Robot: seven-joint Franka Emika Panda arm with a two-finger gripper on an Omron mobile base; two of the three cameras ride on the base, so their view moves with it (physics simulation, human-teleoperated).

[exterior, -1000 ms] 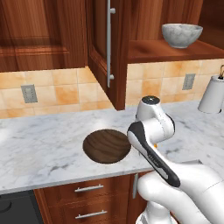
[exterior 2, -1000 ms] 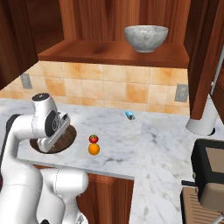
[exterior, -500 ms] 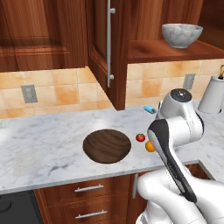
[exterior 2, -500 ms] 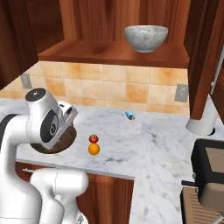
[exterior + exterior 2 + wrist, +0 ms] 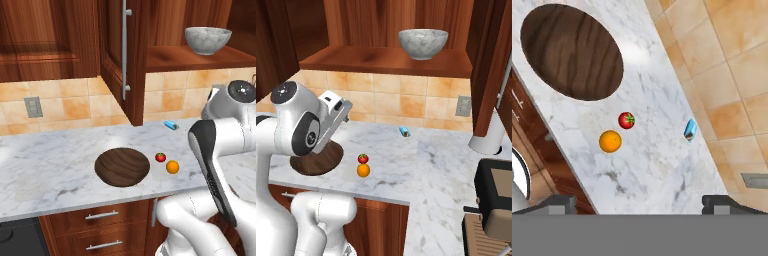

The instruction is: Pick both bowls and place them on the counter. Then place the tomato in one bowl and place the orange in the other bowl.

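One bowl down, one to fetch.
Wooden bowl (image 5: 122,166) sits near the counter (image 5: 45,165) front edge, tomato (image 5: 160,157) and orange (image 5: 172,167) just beside it; the marbled bowl (image 5: 207,39) waits on the shelf (image 5: 200,59). Fingers (image 5: 644,202) wide open, empty: approach its rim level, then grip.

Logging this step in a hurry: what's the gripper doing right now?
Gripper: open, holding nothing, above the counter.
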